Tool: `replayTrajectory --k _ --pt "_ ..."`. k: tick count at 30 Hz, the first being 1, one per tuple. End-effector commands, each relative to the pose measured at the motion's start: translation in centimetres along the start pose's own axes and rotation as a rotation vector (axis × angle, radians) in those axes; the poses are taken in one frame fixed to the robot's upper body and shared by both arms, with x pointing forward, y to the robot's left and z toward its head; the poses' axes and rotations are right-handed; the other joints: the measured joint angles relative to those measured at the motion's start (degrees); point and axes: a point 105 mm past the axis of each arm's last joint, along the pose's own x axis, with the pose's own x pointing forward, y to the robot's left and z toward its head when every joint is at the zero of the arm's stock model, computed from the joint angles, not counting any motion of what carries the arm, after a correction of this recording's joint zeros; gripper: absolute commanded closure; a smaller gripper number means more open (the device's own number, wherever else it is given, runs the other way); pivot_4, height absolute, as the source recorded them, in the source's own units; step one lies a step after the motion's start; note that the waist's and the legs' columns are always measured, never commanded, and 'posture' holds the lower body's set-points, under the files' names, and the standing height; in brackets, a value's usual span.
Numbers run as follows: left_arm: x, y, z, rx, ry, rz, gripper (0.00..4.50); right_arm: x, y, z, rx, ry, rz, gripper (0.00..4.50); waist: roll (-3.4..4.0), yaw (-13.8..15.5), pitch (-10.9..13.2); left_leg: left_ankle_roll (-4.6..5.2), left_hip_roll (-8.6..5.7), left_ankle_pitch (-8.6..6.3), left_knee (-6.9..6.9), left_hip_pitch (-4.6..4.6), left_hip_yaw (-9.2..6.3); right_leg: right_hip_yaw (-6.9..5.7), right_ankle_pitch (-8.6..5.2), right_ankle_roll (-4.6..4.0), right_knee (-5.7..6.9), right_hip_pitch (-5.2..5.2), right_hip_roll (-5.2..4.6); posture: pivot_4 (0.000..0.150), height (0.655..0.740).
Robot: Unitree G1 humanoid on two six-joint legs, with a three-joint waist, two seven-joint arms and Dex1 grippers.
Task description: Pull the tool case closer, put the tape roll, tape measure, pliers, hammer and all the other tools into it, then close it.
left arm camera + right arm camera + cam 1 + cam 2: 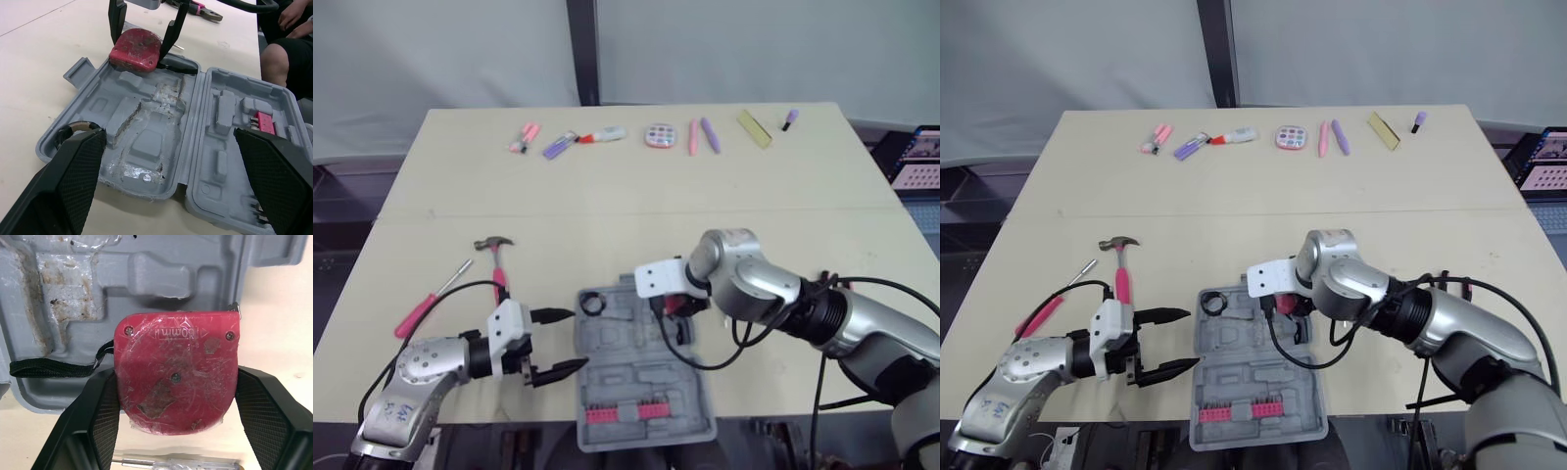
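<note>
a: status of the tool case (641,384)?

b: it lies open on the desk (607,196) at the near edge, right in front of the robot. the pull looks done. the lid is not yet shut.

a: contents?

b: the tape roll (593,305) sits in a corner recess of the case. a red row of bits (626,412) is in the other half. nothing else is seen inside.

a: the tape measure (176,382)?

b: pinched between the two fingers of the right gripper (140,44), at the far right corner of the case, its black strap trailing into the tray. whether it rests on the rim or hangs above it cannot be told. judged: being placed, not yet let go.

a: left gripper (1193,339)?

b: spread wide and empty, just beside the case's left edge.

a: outstanding?

b: the hammer (497,258) and a pink-handled screwdriver (431,300) lie on the desk to the left of the case. the pliers (203,9) lie to the right of the case. judged: under halfway, then closing.
</note>
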Motion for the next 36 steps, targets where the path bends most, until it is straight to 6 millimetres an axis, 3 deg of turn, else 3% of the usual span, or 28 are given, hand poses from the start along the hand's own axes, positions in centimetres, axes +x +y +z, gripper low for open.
replayTrajectory --k 1,19,21,23,31,36 --pt "-0.2 -0.1 0.8 0.049 -0.003 0.0 0.0 -0.4 0.0 0.5 -0.033 -0.011 -0.004 1.56 0.0 0.01 0.0 0.0 0.0 0.0 0.0 0.0 0.0 0.0 0.0 0.0 0.0 0.0 0.0 0.15 0.74" --pt "-0.2 -0.3 0.5 0.051 -0.002 0.0 0.0 -0.5 -0.2 0.8 -0.036 -0.024 -0.003 1.56 0.0 0.0 0.0 0.0 0.0 0.0 0.0 0.0 0.0 0.0 0.0 0.0 0.0 0.0 0.0 0.15 0.74" --pt "-0.3 -0.3 0.5 0.051 -0.002 0.001 0.0 -0.5 -0.3 0.8 -0.035 -0.023 -0.007 0.53 0.0 0.0 0.0 0.0 0.0 0.0 0.0 0.0 0.0 0.0 0.0 0.0 0.0 0.0 0.0 0.15 0.74" --pt "-0.2 -0.4 0.5 0.051 -0.002 0.001 0.0 -0.7 -0.5 0.9 -0.03 -0.028 -0.016 0.07 0.0 0.02 0.0 0.0 0.0 0.0 0.0 0.0 0.0 0.0 0.0 0.0 0.0 0.0 0.0 0.15 0.74" --pt "-0.2 -0.3 0.5 0.055 -0.004 0.001 0.0 -3.6 -1.3 1.1 0.011 -0.088 -0.062 0.07 0.0 0.06 0.0 0.0 0.0 0.0 -0.01 0.0 0.0 0.0 0.0 0.0 0.0 0.0 -0.01 0.15 0.74" --pt "-0.3 -0.2 0.6 0.059 -0.007 0.005 0.0 -5.1 -0.5 0.8 0.092 -0.21 -0.046 0.07 -0.01 0.16 0.01 0.0 0.0 0.0 -0.02 0.0 -0.01 0.01 0.0 0.0 -0.02 0.02 -0.02 0.15 0.74"
